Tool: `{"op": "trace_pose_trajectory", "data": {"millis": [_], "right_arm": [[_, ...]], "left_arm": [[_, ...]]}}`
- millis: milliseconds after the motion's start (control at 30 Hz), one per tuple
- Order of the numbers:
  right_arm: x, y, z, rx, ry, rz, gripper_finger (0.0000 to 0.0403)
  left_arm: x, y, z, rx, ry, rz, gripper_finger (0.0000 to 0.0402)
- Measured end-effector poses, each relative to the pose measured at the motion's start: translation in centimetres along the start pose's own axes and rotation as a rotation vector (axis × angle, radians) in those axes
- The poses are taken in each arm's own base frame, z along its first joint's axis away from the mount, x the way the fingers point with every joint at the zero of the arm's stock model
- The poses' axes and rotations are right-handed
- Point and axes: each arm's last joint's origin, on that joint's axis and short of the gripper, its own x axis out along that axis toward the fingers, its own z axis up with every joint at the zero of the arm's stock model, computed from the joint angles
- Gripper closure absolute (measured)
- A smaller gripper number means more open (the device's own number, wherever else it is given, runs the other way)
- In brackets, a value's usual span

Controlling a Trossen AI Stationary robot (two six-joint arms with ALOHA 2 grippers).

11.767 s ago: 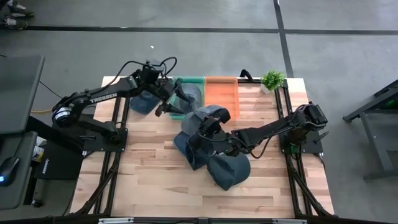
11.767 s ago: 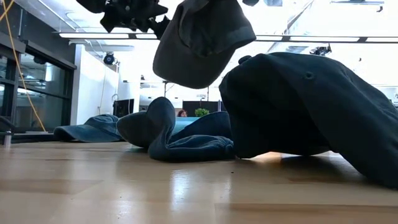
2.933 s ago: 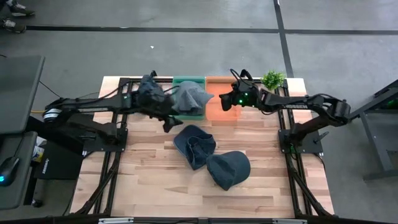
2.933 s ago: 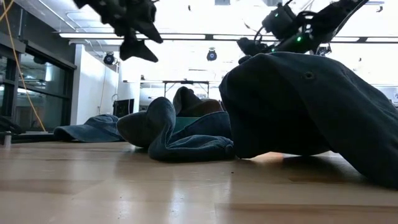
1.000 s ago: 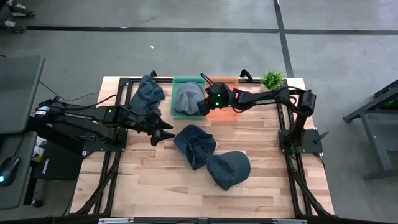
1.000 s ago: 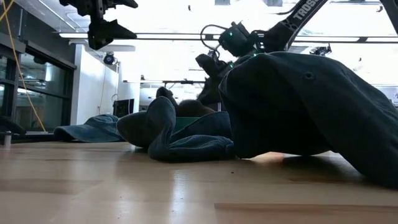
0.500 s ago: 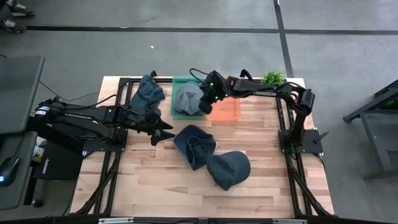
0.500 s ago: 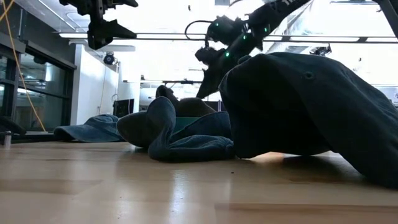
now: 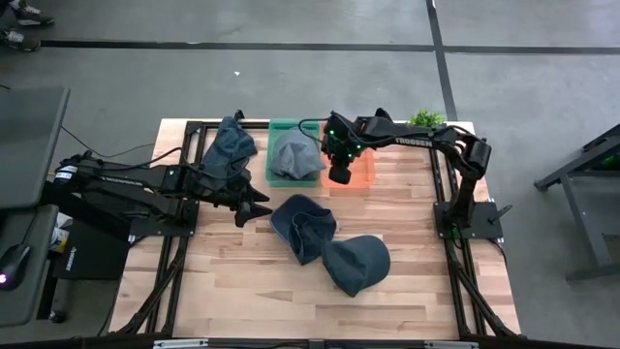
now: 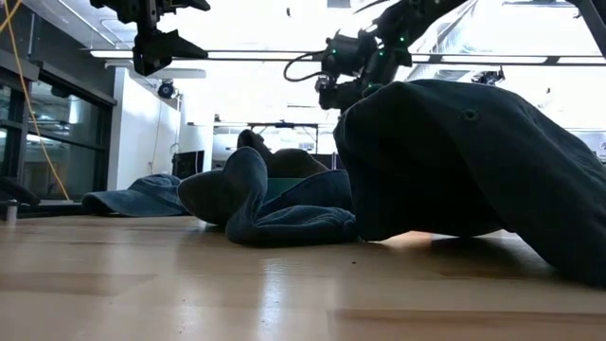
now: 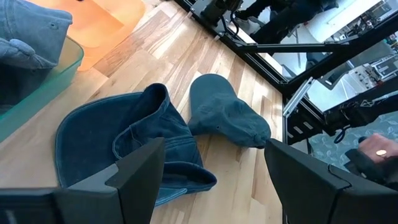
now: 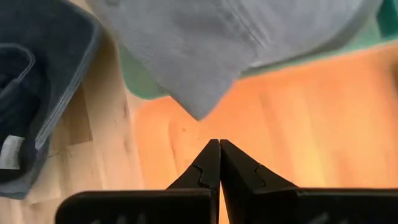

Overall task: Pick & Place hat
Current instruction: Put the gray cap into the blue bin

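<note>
A grey hat (image 9: pixel 294 155) lies in the green bin (image 9: pixel 275 177), and its brim (image 12: pixel 199 93) hangs over the edge toward the orange bin (image 9: pixel 360 176). Two dark blue hats lie on the table, one in the middle (image 9: pixel 303 225) and one nearer the front (image 9: pixel 356 263). Another dark hat (image 9: pixel 231 145) lies at the far left. My right gripper (image 9: pixel 339 175) is shut and empty above the orange bin, next to the grey hat; its shut tips show in the right wrist view (image 12: pixel 219 144). My left gripper (image 9: pixel 256 205) is open and empty, left of the middle hat (image 11: pixel 124 146).
A small potted plant (image 9: pixel 424 124) stands at the far right corner. Black frame rails (image 9: pixel 190 194) run along the table's left and right sides. Bare wood lies toward the near edge (image 9: pixel 242 291).
My right gripper has drawn away from the grey hat in the green bin, going toward the table's right and near edges, and now stands over the orange bin. The grey hat stays in the green bin.
</note>
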Motion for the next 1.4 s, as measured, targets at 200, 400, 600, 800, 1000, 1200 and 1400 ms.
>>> {"op": "trace_pose_trajectory", "data": {"millis": [200, 400, 600, 800, 1000, 1200, 1400], "right_arm": [[1.3, 0.1, -0.8, -0.092, -0.020, -0.017, 0.0403], [1.7, 0.2, -0.5, -0.094, -0.057, -0.010, 0.0403], [2.0, 0.9, 0.0, -0.113, -0.097, -0.004, 0.0403], [2.5, 1.5, 0.6, -0.105, -0.154, 0.007, 0.0403], [2.9, 1.8, 1.2, -0.105, -0.200, 0.010, 0.0403], [4.5, 2.1, 1.4, -0.062, -0.225, 0.046, 0.0403], [5.1, 2.7, 2.1, -0.051, -0.278, 0.055, 0.0403]], "left_arm": [[0.0, 0.0, 0.0, 0.000, 0.000, 0.001, 0.0128], [0.0, 0.0, 0.0, 0.000, 0.000, 0.001, 0.0128], [0.0, 0.0, 0.0, 0.000, 0.001, 0.003, 0.0128], [0.0, 0.0, 0.0, 0.001, 0.002, 0.004, 0.0128], [0.0, 0.0, 0.0, 0.004, 0.002, 0.004, 0.0128], [0.0, 0.0, 0.0, 0.004, 0.000, 0.003, 0.0128], [0.0, 0.0, 0.0, 0.004, 0.000, 0.004, 0.0128]]}}
